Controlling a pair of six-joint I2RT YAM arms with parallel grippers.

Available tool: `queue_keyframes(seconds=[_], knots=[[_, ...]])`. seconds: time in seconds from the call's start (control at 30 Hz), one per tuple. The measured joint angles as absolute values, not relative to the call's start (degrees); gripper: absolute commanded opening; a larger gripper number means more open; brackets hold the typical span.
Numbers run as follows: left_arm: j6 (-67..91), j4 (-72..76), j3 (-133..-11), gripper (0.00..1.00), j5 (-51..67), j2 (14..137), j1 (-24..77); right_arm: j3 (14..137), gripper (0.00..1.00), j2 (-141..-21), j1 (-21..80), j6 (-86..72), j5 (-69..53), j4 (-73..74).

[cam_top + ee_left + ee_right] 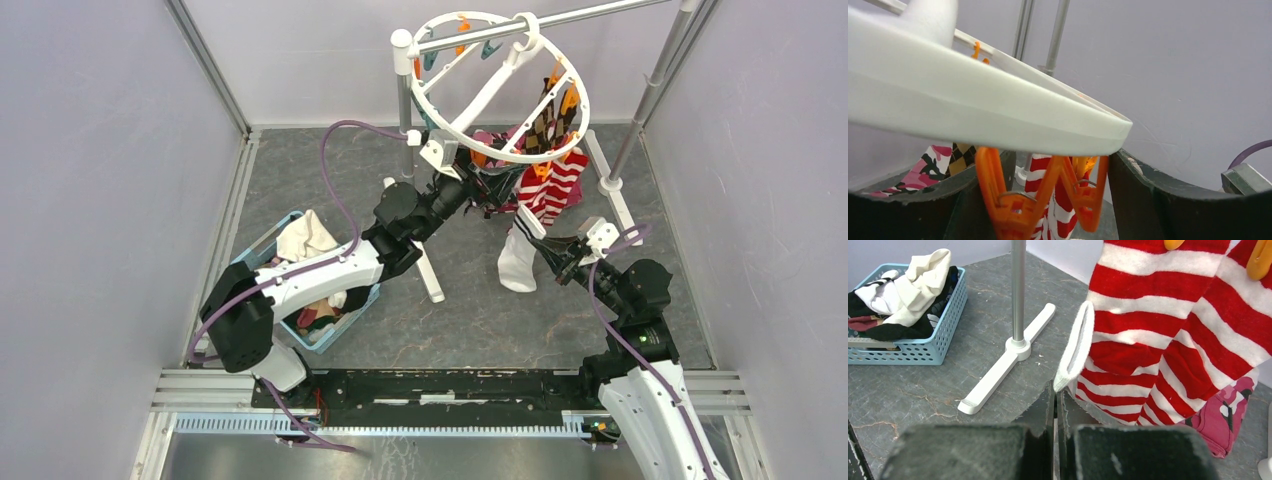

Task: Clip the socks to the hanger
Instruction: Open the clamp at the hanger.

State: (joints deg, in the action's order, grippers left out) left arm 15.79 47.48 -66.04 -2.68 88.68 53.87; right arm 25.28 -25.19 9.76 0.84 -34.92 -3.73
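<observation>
Socks are split between the hanger and the right claw. Red-and-white striped socks (552,190) hang clipped under the near rim of the round white hanger (490,88). A brown-and-black argyle sock (548,122) hangs just behind them. A white sock (516,265) dangles beside the striped pair, its toe toward the grey tabletop (460,320). The hanger hooks over a silver rail (600,12) at the back of the table and tilts toward the arms. The right gripper (1055,407) is closed, its fingers pressed together on the edge of the white sock's cuff, which rises from the fingertips just beside the striped fabric. The left gripper (1058,170) sits right under the hanger's rim with its jaws wide apart. Two orange clothespins (1013,205) hang between its fingers, the left one touching the left finger; whether it is being squeezed cannot be told. A pink camouflage cloth (1228,415) shows beyond the striped socks. A blue basket (913,352) of more clothing sits on the tabletop beside the left arm.
</observation>
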Motion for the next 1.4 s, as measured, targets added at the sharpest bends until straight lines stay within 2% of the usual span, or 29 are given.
queue_keyframes(seconds=[0.27,0.53,0.6,0.7,0.93,0.97,1.1,1.27,1.4], knots=[[15.18,45.56,-68.29,0.63,-2.92,89.95,53.87,25.28,0.00,-25.19,10.04,1.26,-34.48,-3.70],[15.09,44.49,-69.21,0.35,-2.83,90.72,53.87,25.28,0.00,-25.19,10.13,1.41,-34.44,-3.64],[15.09,44.23,-69.54,0.23,-2.63,90.85,53.87,25.28,0.00,-25.19,10.15,1.41,-34.44,-3.53],[15.05,43.97,-69.80,0.18,-2.48,91.18,53.93,25.28,0.00,-25.17,10.24,1.41,-34.44,-3.31],[15.05,43.46,-69.82,0.18,-2.44,91.35,54.02,25.28,0.00,-25.19,10.39,1.43,-34.44,-3.11],[15.05,43.42,-69.82,0.20,-2.44,91.35,54.02,25.28,0.00,-25.19,10.39,1.45,-34.44,-3.09],[15.05,43.42,-69.82,0.39,-2.44,91.35,54.02,25.28,0.00,-25.19,10.39,1.45,-34.44,-2.92],[15.07,43.35,-70.13,0.50,-2.50,91.35,54.02,25.28,0.00,-25.19,10.39,1.45,-34.44,-2.92],[15.07,43.38,-70.96,0.52,-2.50,91.39,54.02,25.28,0.00,-25.19,10.39,1.45,-34.44,-2.90]])
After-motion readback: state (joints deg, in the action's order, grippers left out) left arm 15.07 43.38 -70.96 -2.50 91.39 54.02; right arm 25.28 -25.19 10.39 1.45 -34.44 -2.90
